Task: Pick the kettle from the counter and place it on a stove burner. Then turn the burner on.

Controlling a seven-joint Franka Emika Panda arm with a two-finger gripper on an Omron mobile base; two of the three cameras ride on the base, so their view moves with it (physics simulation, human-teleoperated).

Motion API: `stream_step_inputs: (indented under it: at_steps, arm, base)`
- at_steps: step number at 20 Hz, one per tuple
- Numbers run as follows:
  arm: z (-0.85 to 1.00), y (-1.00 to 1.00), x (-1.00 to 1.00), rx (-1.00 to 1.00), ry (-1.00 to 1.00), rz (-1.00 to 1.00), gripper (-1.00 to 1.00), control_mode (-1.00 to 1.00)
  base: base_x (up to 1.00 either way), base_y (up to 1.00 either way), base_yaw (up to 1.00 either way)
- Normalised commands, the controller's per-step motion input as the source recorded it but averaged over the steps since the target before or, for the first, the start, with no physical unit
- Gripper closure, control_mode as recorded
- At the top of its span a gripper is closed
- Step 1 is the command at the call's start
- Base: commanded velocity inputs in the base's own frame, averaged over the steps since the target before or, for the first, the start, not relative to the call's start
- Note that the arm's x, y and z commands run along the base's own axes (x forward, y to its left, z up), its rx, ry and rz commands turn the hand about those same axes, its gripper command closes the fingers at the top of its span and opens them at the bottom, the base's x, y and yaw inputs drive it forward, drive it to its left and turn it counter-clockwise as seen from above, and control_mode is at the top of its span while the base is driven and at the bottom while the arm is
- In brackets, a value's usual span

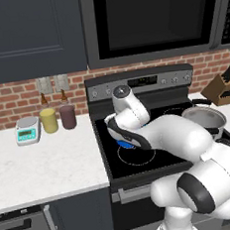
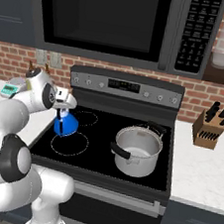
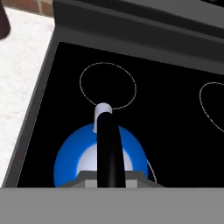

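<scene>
Brick-backed kitchen, black glass stove (image 2: 130,136) beside white worktop (image 1: 42,164): kettle (image 2: 65,125) is off the worktop, over the front-left burner ring's (image 2: 70,144) rear edge, handle clamped in the claw (image 2: 64,109); release and switching the burner on apparently remain.

We see a silver pot (image 2: 138,151) with black handles sitting on the right half of the black glass cooktop. Knife block (image 2: 208,127) is to its right, against the brick wall (image 1: 16,104). Left side: small digital scale (image 1: 28,130), yellow jar (image 1: 49,120) and dark maroon jar (image 1: 67,116) just beside each other, both with brown tops. Microwave (image 2: 120,22) is overhead. Stove control panel (image 2: 127,87) has a row of knobs.
</scene>
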Motion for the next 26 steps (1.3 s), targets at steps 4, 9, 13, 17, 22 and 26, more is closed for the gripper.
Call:
stream_step_inputs:
  at_steps: [4, 9, 13, 17, 22, 26]
  arm:
    - [-0.46, 0.0, 0.0, 0.0, 0.0, 0.0, 1.0, -1.0]
    - [-0.41, -0.04, 0.0, 0.0, 0.0, 0.0, 1.0, -1.0]
    - [-0.37, -0.4, 0.0, 0.0, 0.0, 0.0, 1.0, -1.0]
    - [-0.1, -0.26, 0.0, 0.0, 0.0, 0.0, 1.0, -1.0]
    - [0.0, -0.1, 0.0, 0.01, 0.0, 0.0, 1.0, -1.0]
    - [0.0, -0.11, 0.0, 0.0, 0.0, 0.0, 1.0, -1.0]
  base:
    - [0.0, 0.0, 0.0]
    - [0.0, 0.0, 0.0]
    - [0.0, 0.0, 0.0]
    - [0.0, 0.0, 0.0]
    - [0.0, 0.0, 0.0]
    - [0.0, 0.0, 0.0]
